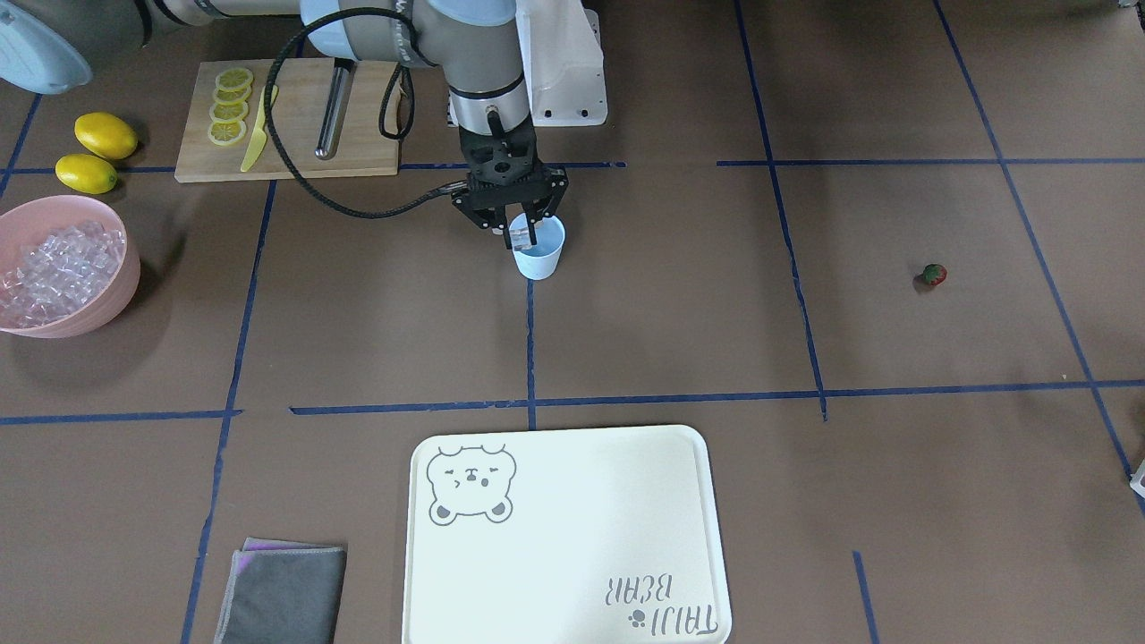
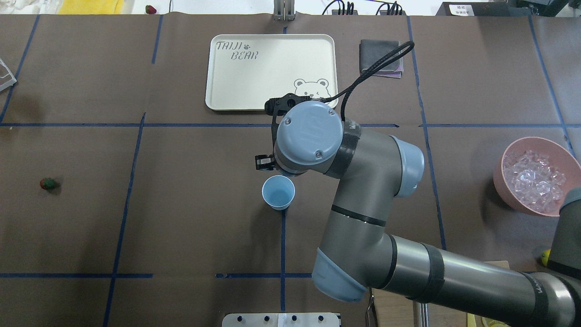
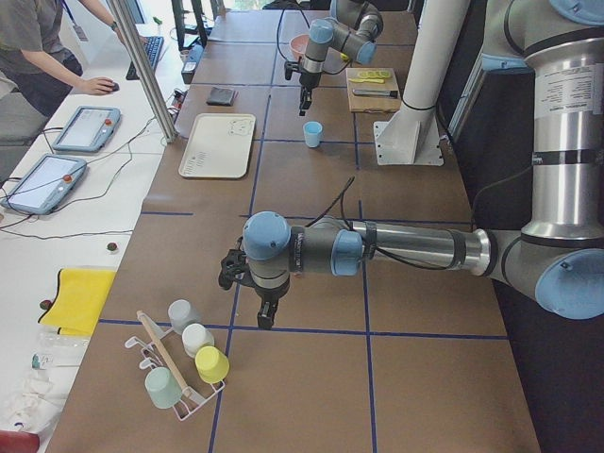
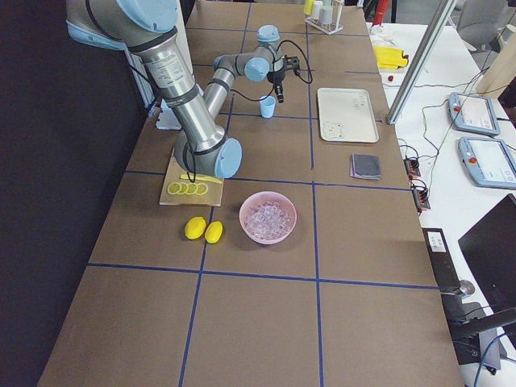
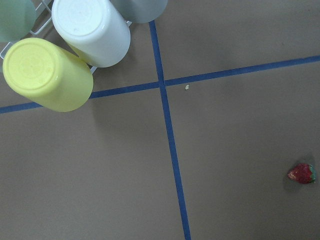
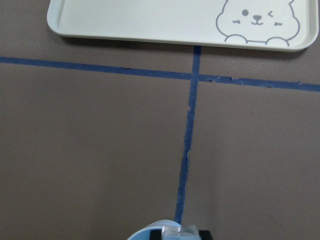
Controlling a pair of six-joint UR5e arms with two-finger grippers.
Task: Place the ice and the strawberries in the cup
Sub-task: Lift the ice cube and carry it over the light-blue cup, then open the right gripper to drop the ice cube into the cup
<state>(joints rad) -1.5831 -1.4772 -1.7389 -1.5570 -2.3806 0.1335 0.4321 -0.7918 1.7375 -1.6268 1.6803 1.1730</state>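
Observation:
The light blue cup stands upright near the table's middle, also seen from overhead as the cup. My right gripper hangs just over its rim, shut on a clear ice cube that shows above the cup's edge in the right wrist view. More ice is heaped in the pink bowl. One small red strawberry lies alone on the mat, far from the cup, and shows in the left wrist view as the strawberry. My left gripper points down near it; I cannot tell whether it is open.
A cream bear tray lies across from the cup, with a grey cloth beside it. A cutting board carries lemon slices and a yellow knife, with two lemons nearby. Upturned cups on a rack sit close to the left arm.

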